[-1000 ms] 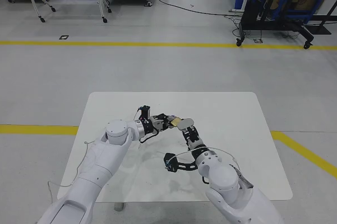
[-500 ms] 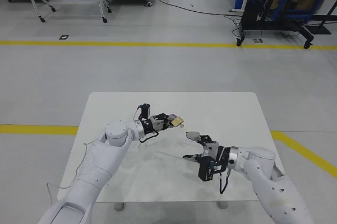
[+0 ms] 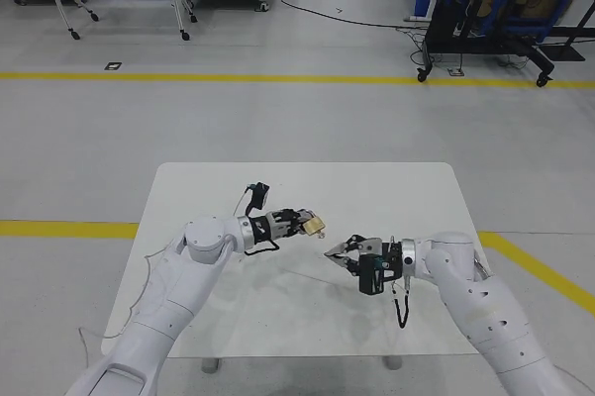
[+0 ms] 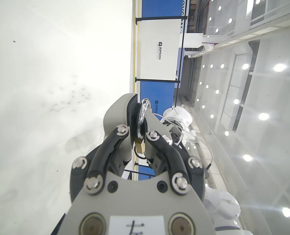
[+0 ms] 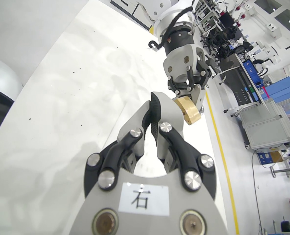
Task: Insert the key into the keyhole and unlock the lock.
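Note:
A brass padlock (image 3: 316, 227) hangs above the middle of the white table (image 3: 396, 188). My left gripper (image 3: 302, 224) is shut on it. In the left wrist view the fingers (image 4: 132, 113) clamp the silver shackle (image 4: 143, 113), and the brass body (image 4: 140, 147) shows below it. My right gripper (image 3: 335, 254) is just right of the lock and nearer the front, pointing at it. In the right wrist view this gripper (image 5: 157, 103) is shut, its pads (image 5: 151, 121) pressed together a short way from the padlock (image 5: 190, 112). I cannot make out a key between them.
The tabletop (image 5: 74, 74) under both grippers is bare white with a few dark specks. Yellow floor lines run past the table on both sides. Carts and racks (image 3: 485, 35) stand far behind.
My right arm has swung away from the lock out to the right, and its gripper now faces the lock from that side with fingers closed. The left gripper and lock shifted slightly right.

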Motion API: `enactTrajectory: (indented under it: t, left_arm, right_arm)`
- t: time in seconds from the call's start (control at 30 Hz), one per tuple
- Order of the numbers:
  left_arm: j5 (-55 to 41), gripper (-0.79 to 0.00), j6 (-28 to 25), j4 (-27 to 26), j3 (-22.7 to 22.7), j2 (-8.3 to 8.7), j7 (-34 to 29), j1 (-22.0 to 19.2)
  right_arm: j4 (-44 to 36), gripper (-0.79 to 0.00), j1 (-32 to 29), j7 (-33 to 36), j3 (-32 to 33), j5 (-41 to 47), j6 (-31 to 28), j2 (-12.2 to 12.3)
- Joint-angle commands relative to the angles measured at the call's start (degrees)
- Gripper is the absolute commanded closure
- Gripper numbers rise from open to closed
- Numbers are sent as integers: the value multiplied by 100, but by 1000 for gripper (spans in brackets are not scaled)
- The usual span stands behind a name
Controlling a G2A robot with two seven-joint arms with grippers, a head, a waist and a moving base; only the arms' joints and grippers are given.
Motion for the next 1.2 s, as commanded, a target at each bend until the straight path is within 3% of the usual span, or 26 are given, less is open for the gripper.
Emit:
enactTrajectory:
  t: [0.0, 0.53, 0.7, 0.73, 0.8, 0.83, 0.97, 1.03, 1.17]
  left_arm:
    - [-39, 0, -5, 7, -8, 5, -52, 5]
    - [-277, 0, 112, 155, 60, -2, -338, -131]
    - [-742, 0, 141, 215, -110, -25, 95, -75]
    - [-850, 0, 156, 219, -145, -29, 152, -61]
    - [-1005, 0, 172, 221, -197, -34, 236, -35]
    - [-1034, 0, 186, 216, -203, -36, 255, -29]
    - [-1016, 0, 207, 197, -155, -49, 369, -8]
    - [-1008, 0, 201, 181, -122, -60, 448, 9]
    - [-1016, 0, 212, 177, -102, -67, 494, 11]
  right_arm:
    - [173, 0, 156, 100, -78, 163, -6, -20]
    - [807, 0, 804, 330, -582, 725, 155, -60]
    - [422, 0, 670, 181, -632, 274, 672, 23]
    - [303, -49, 588, 199, -617, 132, 845, 48]
    - [72, -246, 383, 425, -526, -51, 1243, 87]
    - [-82, -280, 272, 536, -490, -94, 1423, 100]
    - [-519, -256, -104, 893, -377, -103, 1956, 130]
    - [-669, -299, -211, 1060, -370, -93, 2159, 130]
    - [-746, -243, -261, 1265, -473, 19, 2358, 104]
